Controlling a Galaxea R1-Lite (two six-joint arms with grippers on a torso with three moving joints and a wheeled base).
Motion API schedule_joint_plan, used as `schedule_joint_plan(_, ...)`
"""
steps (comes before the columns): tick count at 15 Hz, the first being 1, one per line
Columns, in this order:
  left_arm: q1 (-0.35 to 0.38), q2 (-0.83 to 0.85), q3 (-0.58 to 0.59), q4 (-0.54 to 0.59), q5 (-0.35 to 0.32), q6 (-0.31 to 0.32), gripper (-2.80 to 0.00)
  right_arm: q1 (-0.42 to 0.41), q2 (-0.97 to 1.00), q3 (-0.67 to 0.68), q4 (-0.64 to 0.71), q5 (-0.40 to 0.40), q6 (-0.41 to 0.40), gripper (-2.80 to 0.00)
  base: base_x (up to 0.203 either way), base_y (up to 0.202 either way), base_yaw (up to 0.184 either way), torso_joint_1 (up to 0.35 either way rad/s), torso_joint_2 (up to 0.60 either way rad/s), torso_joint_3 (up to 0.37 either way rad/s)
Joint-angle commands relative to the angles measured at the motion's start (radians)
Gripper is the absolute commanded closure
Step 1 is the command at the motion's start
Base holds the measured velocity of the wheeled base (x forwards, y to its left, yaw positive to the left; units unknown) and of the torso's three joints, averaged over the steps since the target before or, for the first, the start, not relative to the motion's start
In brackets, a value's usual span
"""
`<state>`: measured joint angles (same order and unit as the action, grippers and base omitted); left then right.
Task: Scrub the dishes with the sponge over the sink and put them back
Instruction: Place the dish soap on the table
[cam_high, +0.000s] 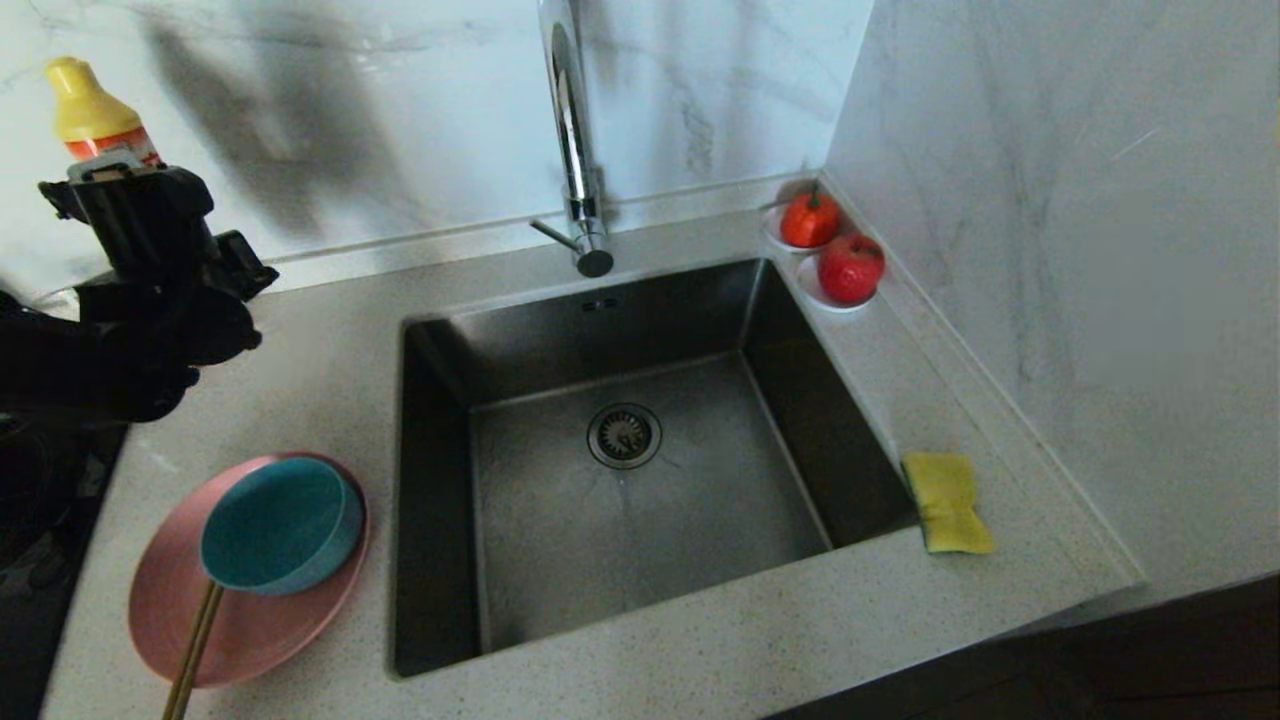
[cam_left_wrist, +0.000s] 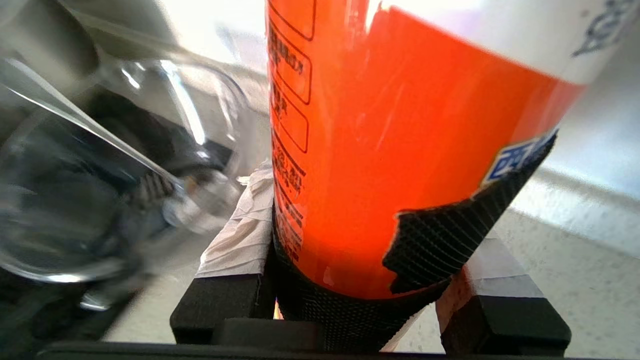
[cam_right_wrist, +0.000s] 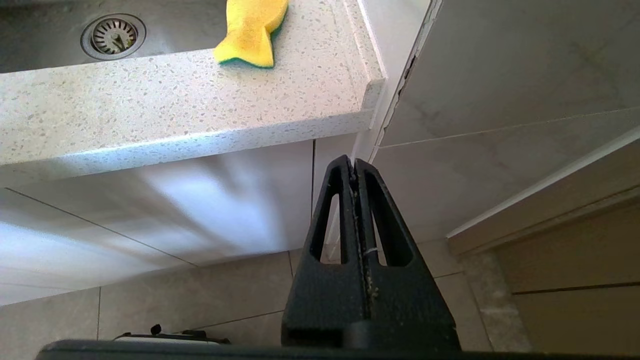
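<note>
A pink plate (cam_high: 290, 630) lies on the counter left of the sink (cam_high: 700, 520). On it sit a teal bowl (cam_high: 280, 525) and brown chopsticks (cam_high: 195, 645). The yellow sponge (cam_high: 945, 500) (cam_right_wrist: 252, 30) rests on the counter right of the sink. My left gripper (cam_high: 135, 195) (cam_left_wrist: 370, 200) is raised at the far left by the back wall, well behind the plate. It is shut on an orange bottle (cam_left_wrist: 390, 150) with a yellow cap (cam_high: 85, 105), one taped finger (cam_left_wrist: 240, 235) on each side. My right gripper (cam_right_wrist: 356, 167) hangs shut and empty below the counter edge.
A tall chrome tap (cam_high: 570, 130) stands behind the sink, and a drain strainer (cam_high: 624, 435) sits in its floor. Two white saucers with red fruit (cam_high: 810, 220) (cam_high: 850, 268) stand in the back right corner. A clear glass bowl (cam_left_wrist: 100, 175) stands beside the bottle.
</note>
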<state>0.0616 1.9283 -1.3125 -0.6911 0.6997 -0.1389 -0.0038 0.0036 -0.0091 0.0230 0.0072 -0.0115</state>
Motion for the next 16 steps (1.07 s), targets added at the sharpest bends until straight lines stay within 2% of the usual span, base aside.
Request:
schedule_joint_plan(1, -0.006, 0.077, -0.022, -0.021, 0.022, 0.0, 0.0, -0.001, -0.001, 0.0, -0.001, 0.0, -0.001, 0.0, 0.0, 0.0, 0.0, 0.0, 0.0, 0.0)
schedule_joint_plan(16, -0.009, 0.313, -0.221, -0.217, 0.059, 0.063, 0.0, 0.0, -0.001, 0.0, 0.0, 0.0, 0.0, 0.0, 0.0, 0.0, 0.0, 0.0, 0.0, 0.0)
